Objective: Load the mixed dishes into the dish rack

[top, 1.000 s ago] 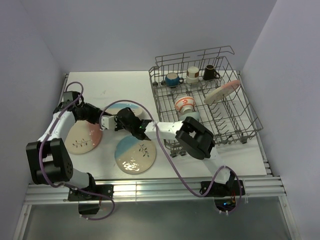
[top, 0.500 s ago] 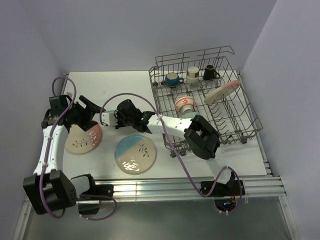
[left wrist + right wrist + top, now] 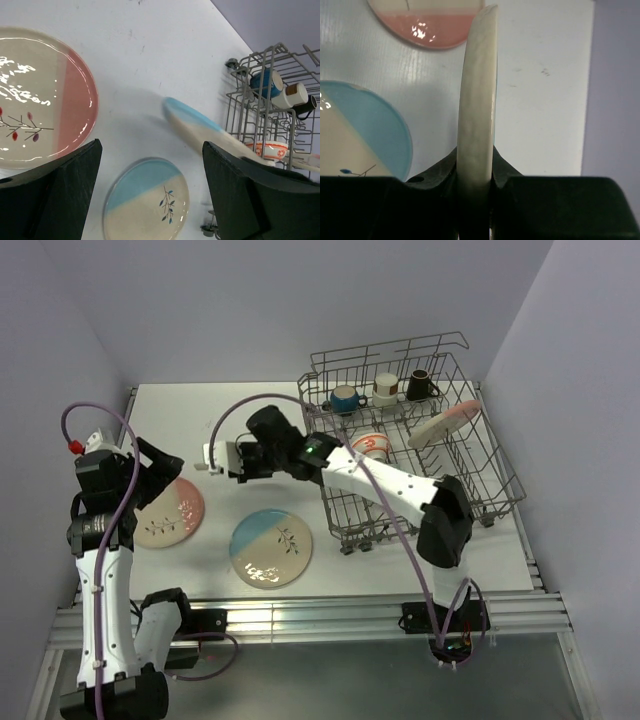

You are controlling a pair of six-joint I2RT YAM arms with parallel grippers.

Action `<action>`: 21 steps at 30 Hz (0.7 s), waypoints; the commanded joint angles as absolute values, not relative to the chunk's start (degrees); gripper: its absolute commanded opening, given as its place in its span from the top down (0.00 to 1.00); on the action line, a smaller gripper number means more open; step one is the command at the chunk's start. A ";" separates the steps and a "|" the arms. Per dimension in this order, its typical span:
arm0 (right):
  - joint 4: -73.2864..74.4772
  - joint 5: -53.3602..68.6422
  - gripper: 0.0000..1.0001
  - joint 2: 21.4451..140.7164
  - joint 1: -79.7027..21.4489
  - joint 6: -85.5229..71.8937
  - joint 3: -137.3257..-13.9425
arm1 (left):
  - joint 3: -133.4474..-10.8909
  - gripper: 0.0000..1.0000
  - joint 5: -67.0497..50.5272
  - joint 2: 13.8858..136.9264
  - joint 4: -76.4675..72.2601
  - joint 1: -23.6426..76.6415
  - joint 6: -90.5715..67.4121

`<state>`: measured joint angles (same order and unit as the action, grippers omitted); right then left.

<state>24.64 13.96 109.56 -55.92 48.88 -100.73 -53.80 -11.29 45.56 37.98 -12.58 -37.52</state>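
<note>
The right gripper (image 3: 240,460) is clamped on the rim of a blue-and-cream plate (image 3: 213,456). It holds the plate on edge in the air over the white table (image 3: 250,405), left of the dish rack (image 3: 480,475). In the right wrist view the plate's cream rim (image 3: 477,95) stands straight up, pinched between the two black fingers (image 3: 445,170).

The right arm's white forearm (image 3: 370,472) stretches from there back across the rack's near-left corner, with a purple cable (image 3: 395,530) looping beside it.

In the rack a blue mug (image 3: 344,398), a cream mug (image 3: 385,390) and a dark mug (image 3: 420,386) sit along the far side. An orange-red bowl (image 3: 372,445) sits in the middle, and a pink-rimmed plate (image 3: 445,424) leans in the tines to the right.

Two plates lie flat on the table. A pink-and-cream plate (image 3: 168,514) is at the left and a second blue-and-cream plate (image 3: 271,547) is nearer the front.

The left gripper (image 3: 158,470) hangs above the pink plate's far edge with its fingers (image 3: 60,195) spread wide and nothing between them.

Half a second ago the left gripper was lower in the air, above the pink plate's far edge. Now that arm has risen and drawn back to the left, well apart from the held plate. The right gripper has carried its plate a little farther from the arm bases, and its elbow has swung out to the right. Both flat plates lie much where they did.
</note>
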 commanded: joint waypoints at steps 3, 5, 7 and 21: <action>25.65 17.58 1.00 96.69 -52.74 48.43 -111.52 | -53.70 0.12 -7.74 42.72 37.88 -12.83 -36.39; 27.76 17.84 1.00 95.19 -51.60 48.51 -112.93 | -54.05 0.12 -7.30 42.19 38.23 -12.83 -36.04; 31.53 17.67 1.00 93.00 -49.58 49.30 -114.86 | -53.97 0.12 -7.29 41.49 38.23 -12.83 -35.60; 58.33 14.50 1.00 76.92 -28.75 59.40 -118.57 | -46.94 0.12 -8.61 37.35 34.99 -12.83 -35.68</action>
<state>56.42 15.16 82.74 -30.98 54.94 -116.03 -48.10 -8.12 37.78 37.98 -12.58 -36.97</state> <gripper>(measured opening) 0.232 0.879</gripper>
